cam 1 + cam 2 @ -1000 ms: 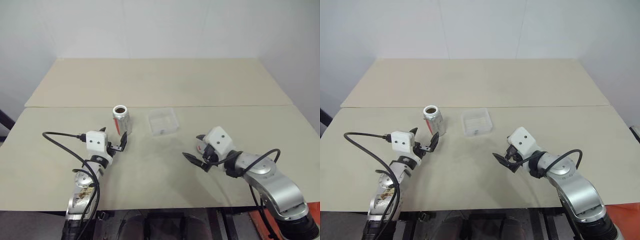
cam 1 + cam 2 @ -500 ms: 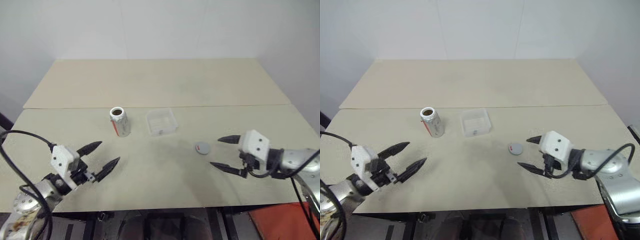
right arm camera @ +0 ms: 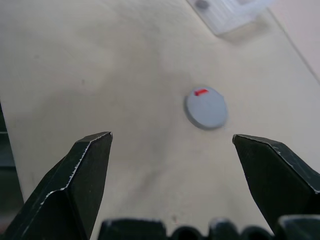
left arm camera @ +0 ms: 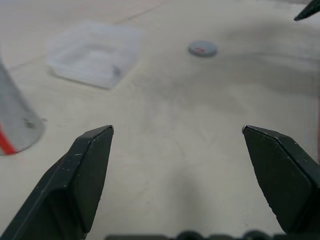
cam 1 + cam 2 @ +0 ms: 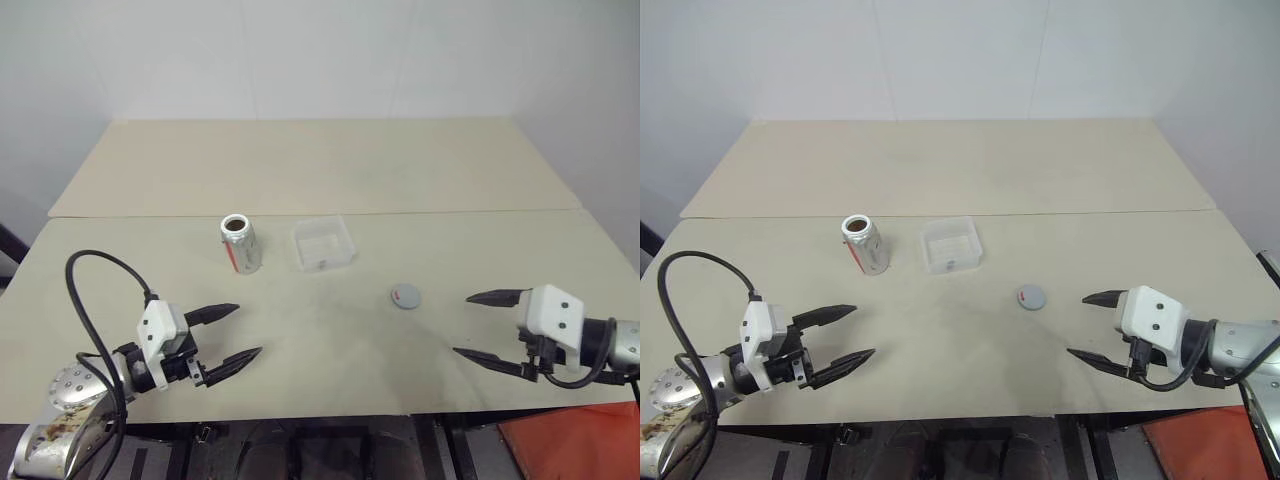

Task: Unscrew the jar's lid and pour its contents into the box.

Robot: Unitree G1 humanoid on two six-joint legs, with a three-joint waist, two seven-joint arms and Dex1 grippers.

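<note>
The silvery jar (image 5: 240, 242) with a red and white label stands upright on the near table, its top open. Just right of it sits the clear plastic box (image 5: 323, 243). The grey lid (image 5: 405, 297) with a red mark lies flat on the table, further right and nearer to me. My left gripper (image 5: 236, 332) hovers open near the front left edge, well short of the jar, with nothing between its fingers. At the front right my right gripper (image 5: 474, 325) is also open and empty, right of the lid and apart from it. The lid (image 3: 206, 107) appears ahead of its fingers in the right wrist view.
Two beige tables (image 5: 300, 320) stand end to end, with a seam (image 5: 400, 212) just behind the jar and box. A white wall rises behind the far table. A black cable (image 5: 90, 290) loops up from my left arm.
Both arms have drawn back from the jar and the lid toward the front edge, the right one also swinging out to the right. The lid, hidden under the right gripper a second ago, now lies uncovered.
</note>
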